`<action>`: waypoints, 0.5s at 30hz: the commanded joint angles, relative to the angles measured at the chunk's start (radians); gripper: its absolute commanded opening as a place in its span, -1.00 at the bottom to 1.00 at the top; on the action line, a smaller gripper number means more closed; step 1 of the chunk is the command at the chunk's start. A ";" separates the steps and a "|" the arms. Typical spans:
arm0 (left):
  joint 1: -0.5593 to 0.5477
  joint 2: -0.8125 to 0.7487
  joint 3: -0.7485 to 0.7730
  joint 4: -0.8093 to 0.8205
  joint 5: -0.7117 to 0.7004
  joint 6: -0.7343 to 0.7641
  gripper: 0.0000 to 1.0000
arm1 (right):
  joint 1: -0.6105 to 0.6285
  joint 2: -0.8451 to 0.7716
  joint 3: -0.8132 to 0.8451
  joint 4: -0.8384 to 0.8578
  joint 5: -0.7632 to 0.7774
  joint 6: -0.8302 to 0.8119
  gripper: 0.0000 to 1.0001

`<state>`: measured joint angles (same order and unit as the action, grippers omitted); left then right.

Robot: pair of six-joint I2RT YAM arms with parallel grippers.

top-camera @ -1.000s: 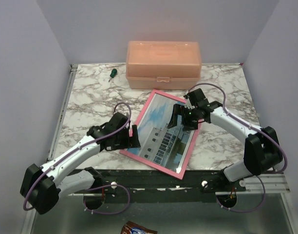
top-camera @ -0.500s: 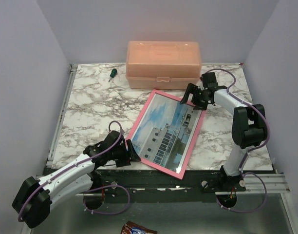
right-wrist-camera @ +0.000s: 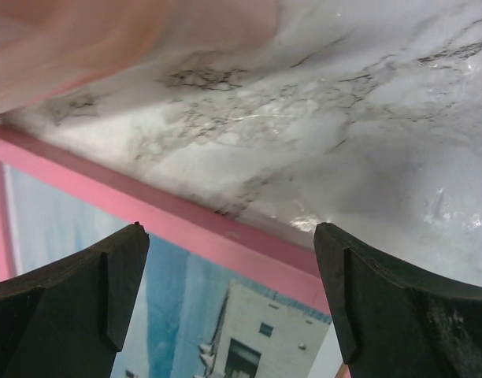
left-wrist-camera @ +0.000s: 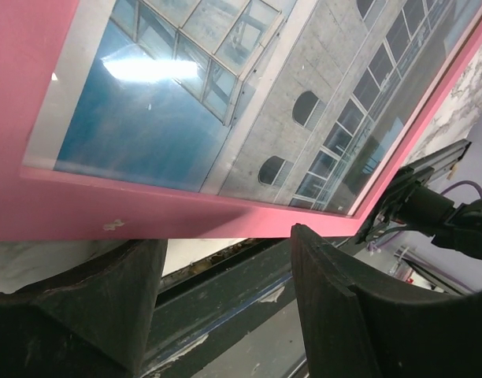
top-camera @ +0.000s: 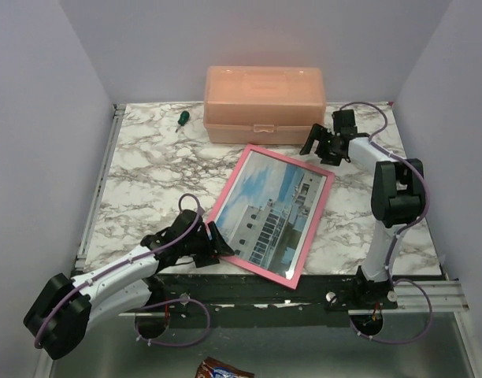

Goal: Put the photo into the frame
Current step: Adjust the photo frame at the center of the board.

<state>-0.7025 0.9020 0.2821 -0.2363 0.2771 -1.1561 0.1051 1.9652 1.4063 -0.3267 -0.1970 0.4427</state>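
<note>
**Photo in its frame, both sets of jaws off it**

Photo (top-camera: 268,209) and frame (top-camera: 291,161) lie as one flat piece on the marble table (top-camera: 146,157), pink side up. The pink border runs all round the print, so I judge the task as good as done. The piece lies at a slant, its near corner out over the dark rail (top-camera: 249,290) at the table's front edge. That overhang would let a finger get under the edge.

My left gripper (top-camera: 216,240) is low at the frame's near left corner. In my left wrist view both fingers stand apart, with only the table edge and rail in the gap. The pink border runs just beyond the tips, so I am gripping nothing.

My right gripper (top-camera: 313,146) is by the far right corner, between the frame and the orange box (top-camera: 265,98). Its jaws are wide apart over bare marble and the pink edge, and they hold nothing either.

A green screwdriver (top-camera: 180,119) lies at the back left, well apart from everything.

With both grippers clear, the frame rests by its own weight alone.
</note>
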 commanded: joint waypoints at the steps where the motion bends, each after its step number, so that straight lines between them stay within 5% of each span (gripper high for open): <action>1: -0.007 0.020 -0.030 0.063 0.004 -0.018 0.29 | -0.007 0.079 0.001 0.030 0.058 -0.041 0.87; 15: 0.026 0.109 0.076 0.025 -0.028 0.058 0.36 | -0.008 -0.051 -0.286 0.019 -0.138 -0.001 0.88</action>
<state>-0.7036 0.9592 0.2962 -0.1997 0.2905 -1.1740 0.0879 1.9469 1.2419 -0.1596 -0.2535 0.4091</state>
